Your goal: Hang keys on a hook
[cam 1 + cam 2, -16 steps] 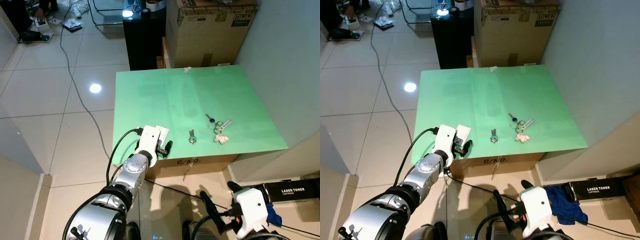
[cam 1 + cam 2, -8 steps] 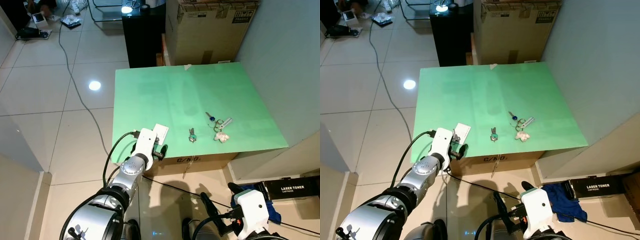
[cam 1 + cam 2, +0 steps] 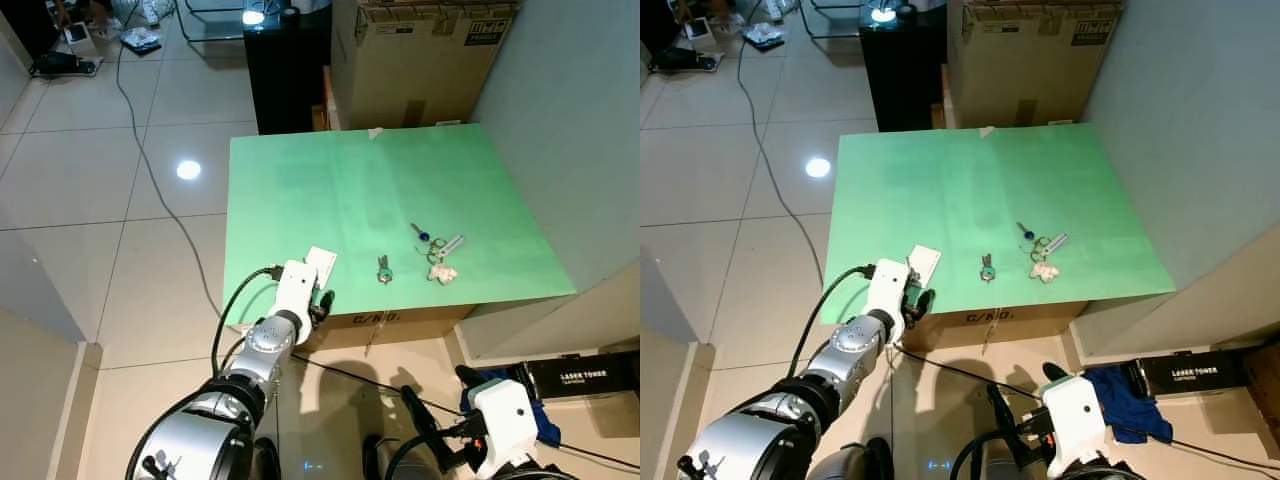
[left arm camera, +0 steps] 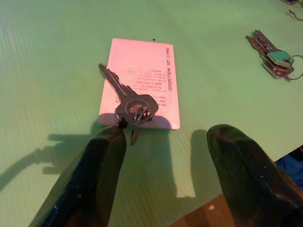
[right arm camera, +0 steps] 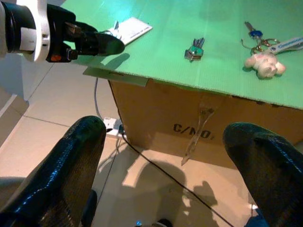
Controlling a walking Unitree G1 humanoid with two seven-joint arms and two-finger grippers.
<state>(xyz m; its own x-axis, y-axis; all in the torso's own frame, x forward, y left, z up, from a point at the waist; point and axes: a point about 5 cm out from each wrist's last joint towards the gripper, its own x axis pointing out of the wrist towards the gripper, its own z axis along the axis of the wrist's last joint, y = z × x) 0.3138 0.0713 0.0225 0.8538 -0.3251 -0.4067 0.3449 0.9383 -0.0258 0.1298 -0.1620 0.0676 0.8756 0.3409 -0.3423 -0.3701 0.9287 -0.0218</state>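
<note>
A silver key (image 4: pixel 135 106) lies on a white card tag (image 4: pixel 142 71) near the front left corner of the green table (image 3: pixel 330 190). My left gripper (image 3: pixel 322 297) hovers at the table's near edge just short of that key, open, with black fingers (image 4: pixel 94 179) on either side and nothing between them. Farther right lie a green-capped key bunch (image 3: pixel 383 270) and a key set with a blue key and a small white plush (image 3: pixel 437 250). My right gripper (image 3: pixel 435 390) hangs low in front of the table, open and empty.
The green top rests on a cardboard box (image 3: pixel 390 320). Behind it stand a large cardboard box (image 3: pixel 420 60) and a black cabinet (image 3: pixel 285 70). A grey wall (image 3: pixel 570 120) borders the right side. A cable (image 3: pixel 150 170) runs over the tiled floor; a toner box (image 3: pixel 590 378) lies at lower right.
My left gripper has drawn back a little toward the table's near edge, away from the card. The keys and the right arm have stayed put.
</note>
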